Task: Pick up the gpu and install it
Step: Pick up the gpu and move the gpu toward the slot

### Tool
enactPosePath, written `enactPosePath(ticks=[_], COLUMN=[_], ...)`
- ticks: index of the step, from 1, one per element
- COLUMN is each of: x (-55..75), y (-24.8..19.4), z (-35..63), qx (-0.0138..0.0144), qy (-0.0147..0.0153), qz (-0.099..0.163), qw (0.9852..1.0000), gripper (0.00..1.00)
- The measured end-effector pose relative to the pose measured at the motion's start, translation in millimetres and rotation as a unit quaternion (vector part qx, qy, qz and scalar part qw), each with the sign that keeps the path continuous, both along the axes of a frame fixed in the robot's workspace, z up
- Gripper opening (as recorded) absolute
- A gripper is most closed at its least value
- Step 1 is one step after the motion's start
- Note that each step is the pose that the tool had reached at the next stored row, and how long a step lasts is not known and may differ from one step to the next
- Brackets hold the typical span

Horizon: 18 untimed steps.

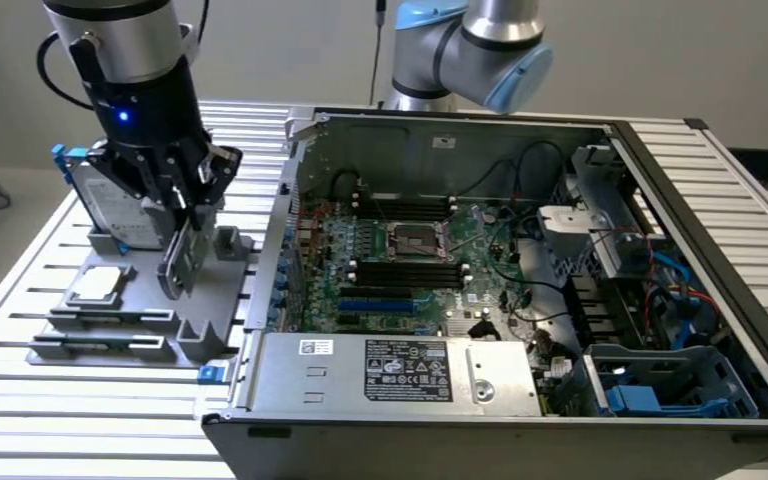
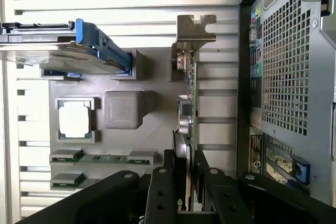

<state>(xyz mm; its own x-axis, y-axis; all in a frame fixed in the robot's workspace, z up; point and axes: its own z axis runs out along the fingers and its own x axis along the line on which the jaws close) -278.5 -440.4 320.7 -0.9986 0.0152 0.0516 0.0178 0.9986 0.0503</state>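
Observation:
The gpu (image 1: 179,262) is a slim card standing on edge over the grey holder (image 1: 217,300) on the exterior view's left. My gripper (image 1: 181,232) comes down from above and is shut on its upper edge. In the wrist view the gpu (image 2: 187,109) shows edge-on, green board on one side and its silver bracket (image 2: 195,29) at the far end. The black fingers (image 2: 164,182) press on both faces, my gripper (image 2: 185,178) closed around the card. Whether the card's lower edge still touches the holder I cannot tell.
A silver hard drive in a blue frame (image 1: 101,205) stands behind the gripper. A square CPU chip (image 1: 97,287) and memory sticks (image 1: 97,345) lie in the holder. The open computer case (image 1: 704,170) with its motherboard (image 1: 411,260) and power supply (image 1: 398,370) lies on the exterior view's right.

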Motion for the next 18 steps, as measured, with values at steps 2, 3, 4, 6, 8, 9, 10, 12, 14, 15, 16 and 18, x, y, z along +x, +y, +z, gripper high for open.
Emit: enactPosePath(ticks=[2,3,4,6,8,9,10,12,14,15,16,18], x=[0.4,1.3,3.4,9.7,18.0,22.5,26.9,36.0,45.4,49.9,54.5,63.5], y=[-0.1,-0.1,-0.2,-0.3,-0.5,-0.6,-0.7,-0.9,-1.1,-1.3,-1.4,-1.7], z=[9.4,13.6,18.5,27.6,36.6,41.1,45.4,54.6,63.9,68.4,73.1,82.0], qx=[0.0000,0.0000,-0.0001,-0.0001,-0.0001,-0.0001,0.0000,0.0001,0.0003,0.0004,0.0005,0.0007], qy=[0.0000,0.0000,0.0001,0.0001,0.0001,0.0002,0.0003,0.0008,0.0014,0.0017,0.0020,0.0025], qz=[0.000,0.000,0.000,0.000,0.000,0.000,0.000,0.000,0.000,0.000,0.000,0.000], qw=[1.0000,1.0000,1.0000,1.0000,1.0000,1.0000,1.0000,1.0000,1.0000,1.0000,1.0000,1.0000], gripper=[0.26,0.26,0.26,0.26,0.26,0.26,0.26,0.26,0.26,0.26,0.26,0.26])
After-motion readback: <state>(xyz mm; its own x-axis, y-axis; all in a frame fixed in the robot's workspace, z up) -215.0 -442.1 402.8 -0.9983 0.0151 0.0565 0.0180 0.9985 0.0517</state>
